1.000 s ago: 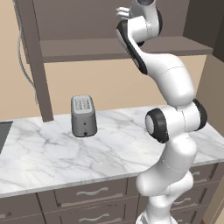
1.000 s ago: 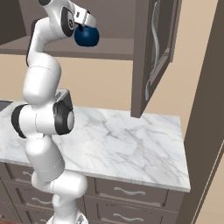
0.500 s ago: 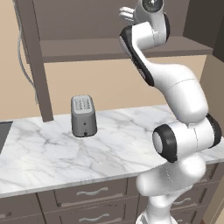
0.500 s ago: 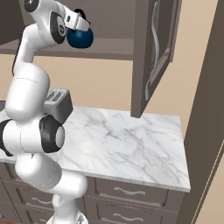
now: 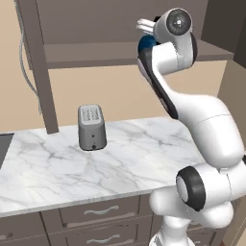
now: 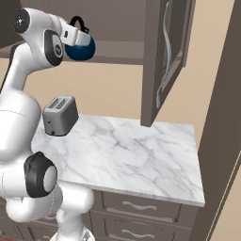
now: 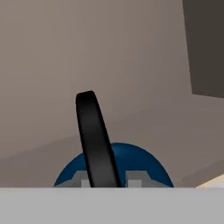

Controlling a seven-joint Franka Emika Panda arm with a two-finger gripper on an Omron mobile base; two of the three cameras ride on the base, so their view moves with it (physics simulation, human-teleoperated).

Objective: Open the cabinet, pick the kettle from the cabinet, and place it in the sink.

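Note:
The dark-blue kettle (image 6: 82,48) hangs in the air in front of the cabinet shelf (image 5: 96,50), clear of it. My gripper (image 6: 77,28) is shut on its black arched handle (image 7: 94,135). In the hand view the kettle's round body (image 7: 135,162) sits just below the fingertips, with the handle running up between them. From the left base view a bit of the kettle (image 5: 145,44) shows behind the wrist. The cabinet stands open, its right door (image 6: 164,61) swung out over the counter. A dark sliver of the sink (image 5: 4,146) lies at the far left edge.
A grey toaster (image 5: 91,127) stands on the white marble counter (image 5: 125,158) below the shelf. The cabinet's left door (image 5: 36,62) hangs edge-on at the left. Drawers (image 6: 136,207) run under the counter. A brown wall panel (image 6: 221,117) closes the right side.
The kettle has come slightly down and toward the left, away from the shelf, still in the gripper. The arm's elbow and lower links have swung to the right. The toaster has not moved.

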